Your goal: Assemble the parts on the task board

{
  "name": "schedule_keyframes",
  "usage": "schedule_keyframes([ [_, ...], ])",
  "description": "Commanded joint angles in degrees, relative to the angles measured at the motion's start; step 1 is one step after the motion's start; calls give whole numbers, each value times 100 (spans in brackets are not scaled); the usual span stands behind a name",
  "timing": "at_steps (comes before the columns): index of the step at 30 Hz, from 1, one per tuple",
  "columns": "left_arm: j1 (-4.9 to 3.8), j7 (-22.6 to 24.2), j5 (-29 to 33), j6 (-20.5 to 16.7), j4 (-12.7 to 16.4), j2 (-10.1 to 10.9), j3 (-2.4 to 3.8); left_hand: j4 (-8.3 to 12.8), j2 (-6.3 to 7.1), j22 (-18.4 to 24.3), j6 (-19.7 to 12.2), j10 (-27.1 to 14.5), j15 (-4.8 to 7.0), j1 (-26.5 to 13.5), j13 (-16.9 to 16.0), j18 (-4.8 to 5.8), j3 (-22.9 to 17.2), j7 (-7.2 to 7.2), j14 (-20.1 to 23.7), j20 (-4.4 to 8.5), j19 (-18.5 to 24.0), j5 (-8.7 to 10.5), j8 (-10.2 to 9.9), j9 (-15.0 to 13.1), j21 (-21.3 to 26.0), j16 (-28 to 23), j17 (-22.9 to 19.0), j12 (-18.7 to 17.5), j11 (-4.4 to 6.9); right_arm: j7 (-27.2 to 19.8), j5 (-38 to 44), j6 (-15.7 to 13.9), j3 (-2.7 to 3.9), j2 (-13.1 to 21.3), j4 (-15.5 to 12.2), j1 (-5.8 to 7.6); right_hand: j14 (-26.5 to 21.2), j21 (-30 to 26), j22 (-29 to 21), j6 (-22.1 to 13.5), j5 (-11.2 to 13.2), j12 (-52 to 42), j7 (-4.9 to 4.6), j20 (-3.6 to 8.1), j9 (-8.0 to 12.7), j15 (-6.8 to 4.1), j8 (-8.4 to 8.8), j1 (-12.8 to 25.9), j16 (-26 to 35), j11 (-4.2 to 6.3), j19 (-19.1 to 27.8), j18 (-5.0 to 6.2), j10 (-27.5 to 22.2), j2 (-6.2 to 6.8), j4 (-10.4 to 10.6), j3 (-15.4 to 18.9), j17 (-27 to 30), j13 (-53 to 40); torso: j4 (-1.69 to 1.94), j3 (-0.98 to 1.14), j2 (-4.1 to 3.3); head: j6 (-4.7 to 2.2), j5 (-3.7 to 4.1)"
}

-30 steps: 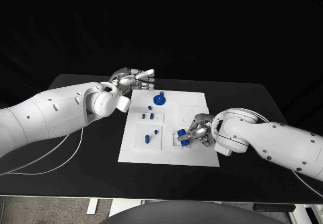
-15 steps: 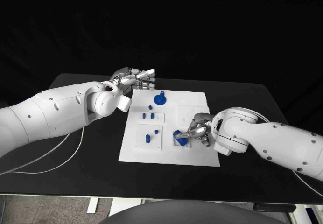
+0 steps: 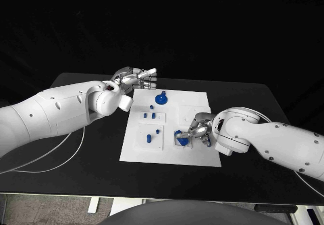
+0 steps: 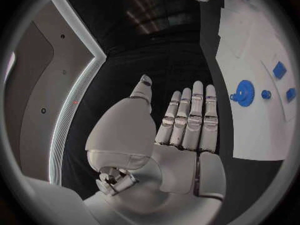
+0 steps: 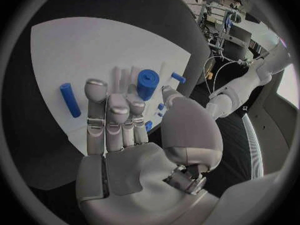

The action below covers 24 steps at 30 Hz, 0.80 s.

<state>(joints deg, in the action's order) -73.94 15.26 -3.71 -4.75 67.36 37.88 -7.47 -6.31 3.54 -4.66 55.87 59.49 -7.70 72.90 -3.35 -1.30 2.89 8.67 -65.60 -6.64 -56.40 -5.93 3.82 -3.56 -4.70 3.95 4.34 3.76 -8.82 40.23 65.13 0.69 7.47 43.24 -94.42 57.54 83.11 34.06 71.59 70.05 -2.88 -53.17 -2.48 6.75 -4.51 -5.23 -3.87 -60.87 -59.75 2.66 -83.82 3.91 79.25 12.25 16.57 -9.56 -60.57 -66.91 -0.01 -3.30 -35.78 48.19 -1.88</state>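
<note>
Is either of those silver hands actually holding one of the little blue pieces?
No. The left hand is open off the task board. The right hand hovers over a blue cylinder, fingers curled, not gripping it.

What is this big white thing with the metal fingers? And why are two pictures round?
It is a robot with two white arms, each ending in a silver hand. One picture comes from a camera on its head, looking down at a black table. The round ones come from little cameras at its wrists, behind each hand. On the table lies a white task board with small blue parts, such as a round blue gear and a blue peg. The left hand hovers open beside the board, holding nothing. The right hand is down at a blue cylinder; whether it grips it is unclear.
</note>
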Motion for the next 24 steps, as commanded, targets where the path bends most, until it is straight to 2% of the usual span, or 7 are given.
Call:
schedule_keyframes([
  [1,-10,14,-17,55,5,-6,4,-36,70,-6,-31,-27,8,-1,-5,-24,-6,-10,43,-4,47,26,6,-7,-27,-25,7,7,-7,3,15,51,-1,39,-38,-1,3,-27,-7,1,9,39,1,42,6,-55,14,-178,40,0,-284,-12,-4,-22,-52,-36,-6,-12,-1,6,-3,-7,-12],
  [5,-10,8,-19,45,2,1,3,-36,70,-6,-31,-27,8,-1,-5,-24,-6,-10,43,-4,47,26,6,-7,-27,-25,7,7,-7,-175,-54,117,2,121,-115,-1,9,-24,-6,36,1,22,3,37,-1,-52,11,-379,35,-1,-285,-12,4,-116,-160,-121,-15,-26,-5,7,0,-8,-22],
  [7,-10,5,-20,40,0,5,3,-32,57,-7,-29,-25,9,4,-5,-23,-3,-4,39,-4,46,23,7,-7,-29,-24,8,8,-8,-245,-78,151,6,175,-169,-1,12,-10,-1,51,-1,14,2,31,-4,-49,15,-363,35,-2,-287,-4,3,-147,-241,-161,-18,-34,-10,8,1,-17,-28],
  [15,-10,-4,-23,30,-4,9,3,-32,57,-7,-29,-25,9,4,-5,-23,-3,-4,39,-4,46,23,7,-7,-29,-24,8,8,-8,-363,-148,236,37,288,-328,-1,16,14,11,63,-18,-10,5,20,-13,-41,18,-310,26,-5,-287,0,11,-198,-274,-194,-21,-44,-13,6,3,-25,-17],
  [20,-10,-11,-25,26,-5,7,3,-32,57,-7,-29,-25,9,4,-5,-23,-3,-4,39,-4,46,23,7,-7,-29,-24,8,8,-8,-387,-180,250,43,283,-395,-1,17,7,9,61,-21,-10,5,18,-14,-41,18,-299,24,-5,-285,2,9,-204,-261,-200,-21,-42,3,3,-2,-21,2],
  [24,-10,-18,-43,16,-5,9,2,-8,28,-8,-25,-25,10,-1,-5,-23,5,0,37,-2,45,21,7,-7,-32,-24,9,7,-6,-419,-189,244,44,276,-423,-1,15,10,11,61,-28,-13,5,17,-17,-40,18,-304,27,-5,-286,4,9,-212,-257,-208,-15,-40,2,-1,0,-21,5],
])
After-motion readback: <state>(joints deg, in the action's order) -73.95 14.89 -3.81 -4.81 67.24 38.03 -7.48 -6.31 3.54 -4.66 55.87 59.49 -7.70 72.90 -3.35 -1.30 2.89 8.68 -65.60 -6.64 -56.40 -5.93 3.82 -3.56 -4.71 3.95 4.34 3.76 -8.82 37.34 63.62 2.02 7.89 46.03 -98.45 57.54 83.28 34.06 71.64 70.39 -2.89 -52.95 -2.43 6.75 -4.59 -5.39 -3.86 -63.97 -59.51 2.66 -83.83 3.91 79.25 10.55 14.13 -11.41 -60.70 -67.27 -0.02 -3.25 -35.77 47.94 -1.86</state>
